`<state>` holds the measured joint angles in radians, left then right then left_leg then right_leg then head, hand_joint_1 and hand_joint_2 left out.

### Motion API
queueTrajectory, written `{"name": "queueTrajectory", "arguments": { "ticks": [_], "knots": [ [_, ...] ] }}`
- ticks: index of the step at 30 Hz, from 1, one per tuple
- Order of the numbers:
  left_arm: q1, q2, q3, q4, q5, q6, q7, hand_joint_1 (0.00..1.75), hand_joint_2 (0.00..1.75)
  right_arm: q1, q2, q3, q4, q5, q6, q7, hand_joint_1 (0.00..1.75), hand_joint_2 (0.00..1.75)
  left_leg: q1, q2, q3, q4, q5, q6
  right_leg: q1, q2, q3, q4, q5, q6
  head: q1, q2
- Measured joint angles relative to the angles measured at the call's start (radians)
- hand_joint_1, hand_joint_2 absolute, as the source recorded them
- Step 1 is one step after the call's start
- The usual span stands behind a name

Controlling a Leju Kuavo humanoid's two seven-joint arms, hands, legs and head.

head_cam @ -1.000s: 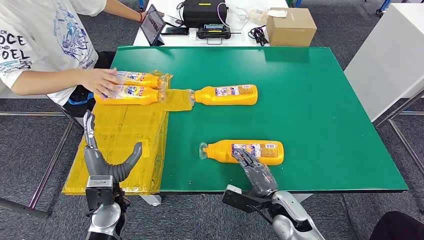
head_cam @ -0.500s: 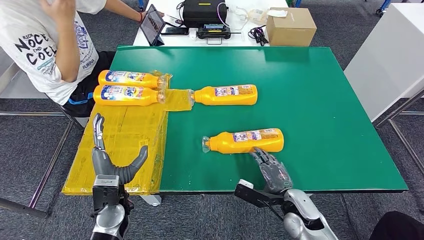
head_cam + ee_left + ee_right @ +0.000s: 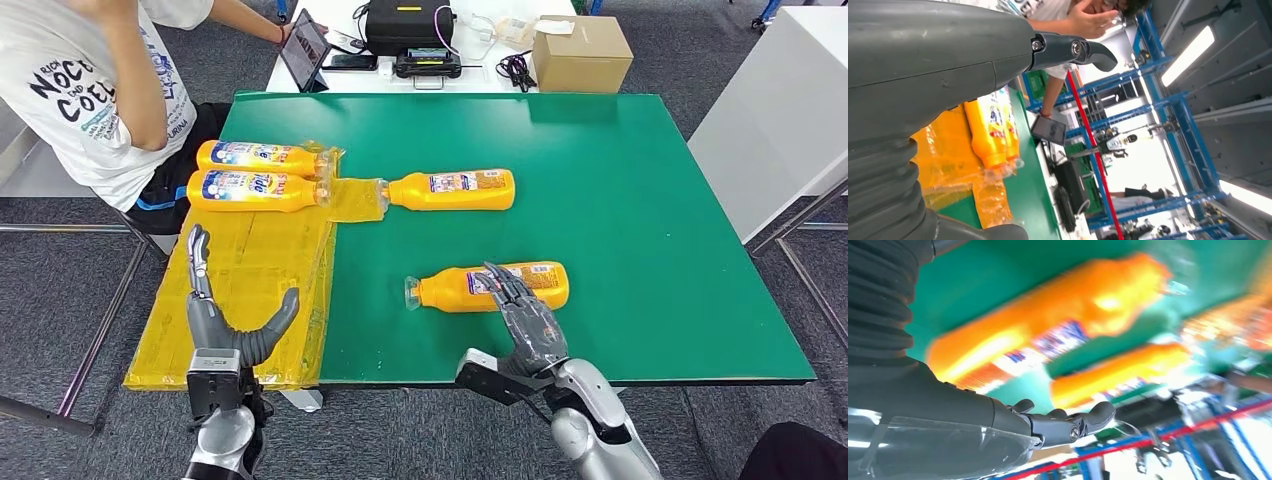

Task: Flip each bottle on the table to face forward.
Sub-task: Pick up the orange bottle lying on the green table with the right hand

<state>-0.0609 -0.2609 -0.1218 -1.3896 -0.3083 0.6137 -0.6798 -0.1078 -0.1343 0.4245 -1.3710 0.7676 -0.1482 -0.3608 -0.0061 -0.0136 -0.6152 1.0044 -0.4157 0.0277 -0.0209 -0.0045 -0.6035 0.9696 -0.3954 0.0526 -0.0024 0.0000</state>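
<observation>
Several orange bottles lie on their sides on the green table (image 3: 640,220). The nearest bottle (image 3: 455,287) lies close to the front edge, cap to the left. My right hand (image 3: 525,320) reaches over it from the front, with its spread fingers hovering above the label. It appears blurred in the right wrist view as the near bottle (image 3: 1048,335). Another bottle (image 3: 452,189) lies mid-table. Two more bottles (image 3: 258,157) (image 3: 255,190) lie side by side on a yellow mat (image 3: 250,290). My left hand (image 3: 225,320) is held upright and open over the mat's front part.
A person (image 3: 90,90) sits at the table's far left corner with a raised arm. Behind the green table a white table carries a tablet (image 3: 303,48), a black case (image 3: 408,22) and a cardboard box (image 3: 580,52). A white cabinet (image 3: 790,110) stands on the right.
The person's hand has left the two bottles on the mat. The near bottle has rolled slightly away from me. My right hand drew back, then rose and came forward over it.
</observation>
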Motion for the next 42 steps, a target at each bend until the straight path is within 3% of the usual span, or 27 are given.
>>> {"name": "queueTrajectory", "arguments": {
  "ticks": [7,15,24,35,42],
  "knots": [
    [-0.001,0.001,-0.051,-0.014,0.031,-0.007,0.0,0.0,1.75,-0.067,-0.012,-0.002,-0.046,-0.224,0.181,-0.094,0.0,1.75,-0.001,0.0,0.0,0.0,0.0,0.0,-0.001,0.0,0.0,0.0,0.0,0.0,0.0,0.0],
    [-0.003,0.001,-0.058,-0.016,0.061,-0.03,0.0,0.0,1.75,-0.145,-0.047,-0.019,-0.037,-0.144,0.159,-0.018,0.0,1.75,-0.001,0.001,0.0,0.0,0.0,0.0,-0.001,0.0,0.0,0.0,0.0,0.0,0.0,0.0],
    [-0.013,0.0,-0.053,-0.006,0.063,-0.069,0.0,0.0,1.75,-0.364,-0.123,-0.018,0.194,-0.05,0.194,0.06,0.0,1.75,-0.001,-0.001,0.0,0.001,0.002,0.002,-0.001,0.0,0.0,0.0,0.002,0.002,0.0,0.0],
    [-0.016,0.0,-0.053,0.001,0.06,-0.072,0.0,0.0,1.75,-0.423,-0.134,-0.01,0.291,-0.043,0.2,0.072,0.0,1.75,-0.001,-0.001,-0.001,0.001,0.001,0.002,-0.001,0.0,0.0,0.0,0.002,0.002,0.0,0.0],
    [-0.025,-0.003,-0.054,0.017,0.06,-0.09,0.0,0.0,1.75,-0.514,-0.14,0.014,0.418,-0.077,0.29,0.083,0.0,1.75,-0.001,-0.001,-0.001,0.001,0.002,0.003,-0.001,0.0,0.0,0.0,0.002,0.003,0.0,0.0]
  ]
}}
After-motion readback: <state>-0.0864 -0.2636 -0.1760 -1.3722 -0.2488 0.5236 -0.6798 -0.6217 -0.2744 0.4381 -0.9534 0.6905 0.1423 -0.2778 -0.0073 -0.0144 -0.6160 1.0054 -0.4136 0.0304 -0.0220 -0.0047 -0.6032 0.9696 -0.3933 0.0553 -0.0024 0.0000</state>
